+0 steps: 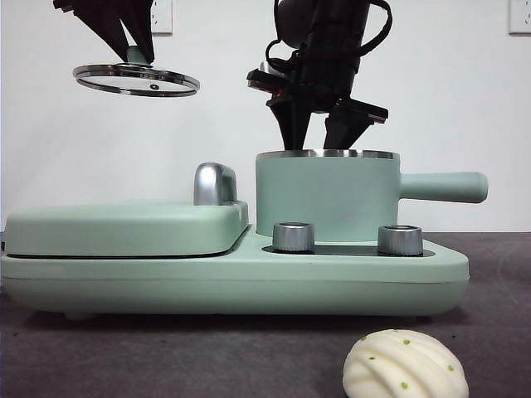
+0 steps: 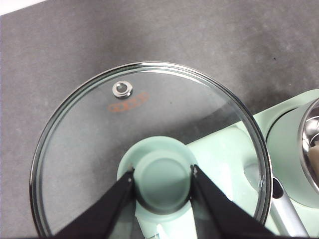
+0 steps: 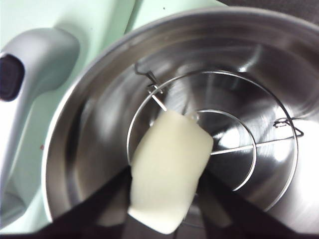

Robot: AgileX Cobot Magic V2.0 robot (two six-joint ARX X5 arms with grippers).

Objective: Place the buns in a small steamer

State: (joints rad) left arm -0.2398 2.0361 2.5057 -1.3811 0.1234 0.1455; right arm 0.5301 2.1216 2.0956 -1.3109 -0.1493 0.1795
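Observation:
My right gripper (image 1: 319, 139) reaches down into the mouth of the mint-green small steamer (image 1: 328, 195). In the right wrist view it (image 3: 164, 201) is opening around the smooth cream-white bun (image 3: 169, 169), tilted over the wire rack (image 3: 234, 149) inside the steel pot. The ridged bun with green dots (image 1: 405, 366) lies on the dark table in front of the appliance. My left gripper (image 1: 137, 51) is shut on the green knob (image 2: 163, 179) of the glass lid (image 1: 137, 80), held high at the left, away from the pot.
The steamer stands on a mint-green base (image 1: 249, 278) with two steel dials (image 1: 293, 236) (image 1: 400, 240). A flat hinged grill plate (image 1: 124, 228) with a chrome handle (image 1: 214, 182) fills its left half. The steamer's long handle (image 1: 444, 186) points right.

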